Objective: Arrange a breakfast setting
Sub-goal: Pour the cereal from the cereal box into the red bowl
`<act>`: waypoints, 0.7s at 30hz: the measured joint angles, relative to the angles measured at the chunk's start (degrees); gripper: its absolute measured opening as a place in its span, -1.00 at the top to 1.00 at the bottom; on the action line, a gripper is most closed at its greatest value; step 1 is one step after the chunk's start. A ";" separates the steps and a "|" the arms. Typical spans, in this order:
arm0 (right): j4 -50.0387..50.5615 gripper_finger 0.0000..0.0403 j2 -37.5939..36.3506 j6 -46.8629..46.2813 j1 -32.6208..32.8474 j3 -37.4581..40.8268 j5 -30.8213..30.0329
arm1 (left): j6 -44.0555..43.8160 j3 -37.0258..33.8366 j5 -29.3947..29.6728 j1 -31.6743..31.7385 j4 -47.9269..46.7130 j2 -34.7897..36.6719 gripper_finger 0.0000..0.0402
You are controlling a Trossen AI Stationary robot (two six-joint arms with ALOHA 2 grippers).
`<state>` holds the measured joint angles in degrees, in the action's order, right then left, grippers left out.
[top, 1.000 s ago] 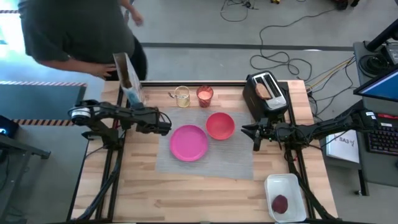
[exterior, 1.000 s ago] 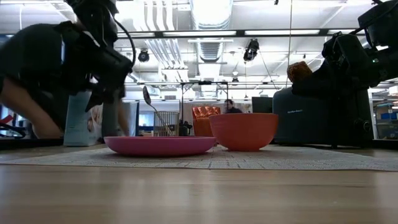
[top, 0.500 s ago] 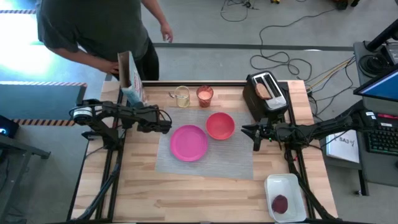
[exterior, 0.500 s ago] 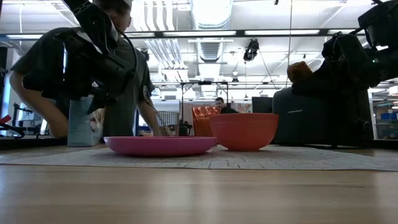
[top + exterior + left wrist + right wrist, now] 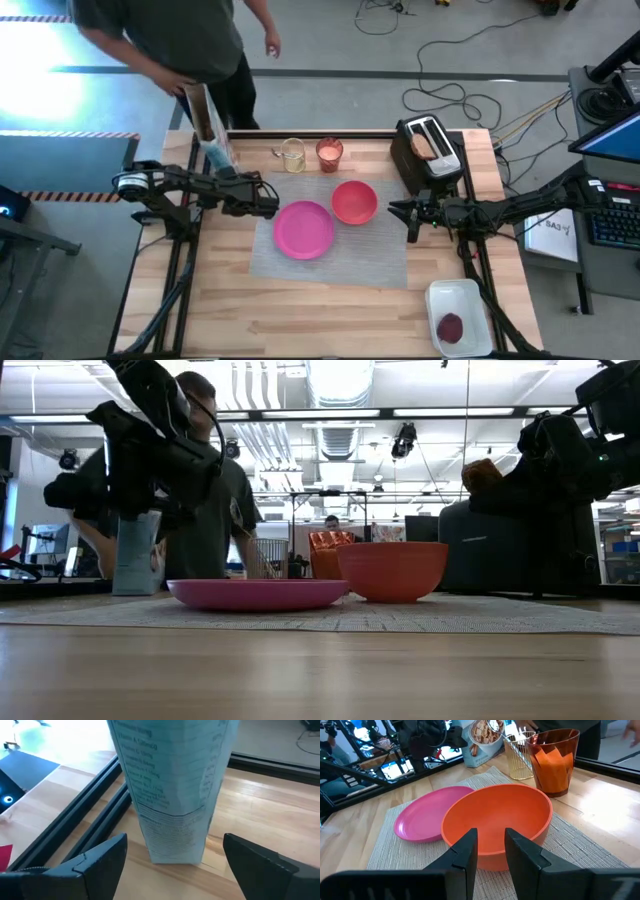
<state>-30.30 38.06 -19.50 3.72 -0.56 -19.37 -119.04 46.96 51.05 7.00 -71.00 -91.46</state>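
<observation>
Left gripper [image 5: 268, 203] spread wide, empty, beside cereal box [image 5: 172, 790] a person [image 5: 170, 40] holds far-left. Right gripper [image 5: 398, 217] narrowly parted, empty. One plate [image 5: 303, 229], one bowl [image 5: 354, 201] on placemat [image 5: 380, 250]; two glasses [image 5: 329, 153] far; toaster [image 5: 428, 150] right.

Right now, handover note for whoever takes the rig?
Left gripper: fingers open, beside the cereal box, which a person is holding.
Right gripper: empty, fingers a little apart, hovering right of the red bowl.
Done: pink plate and bowl on the placemat.
Left: toast in the toaster, patty in its tray, orange glass off the mat.
</observation>
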 joint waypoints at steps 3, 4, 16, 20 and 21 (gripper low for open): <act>0.00 0.57 0.00 0.00 -0.01 -0.01 0.00 | -0.02 -0.13 0.60 0.09 0.02 0.00 -0.58; -0.01 0.57 0.00 0.00 -0.01 -0.01 0.02 | -0.13 -0.34 0.96 0.30 0.00 0.00 -0.58; 0.00 0.57 0.00 0.00 -0.01 0.00 0.02 | -0.45 -5.37 7.85 4.83 6.69 0.00 -0.58; -0.02 0.57 0.00 0.01 -0.02 -0.02 0.01 | 1.47 -7.10 9.67 7.34 10.88 0.00 -0.58; -0.01 0.57 0.00 0.01 0.00 -0.01 0.02 | 2.55 -7.46 10.03 8.04 12.07 0.00 -0.58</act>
<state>-30.31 38.06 -19.49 3.72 -0.57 -19.35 -116.50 39.50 61.08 15.04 -58.93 -91.46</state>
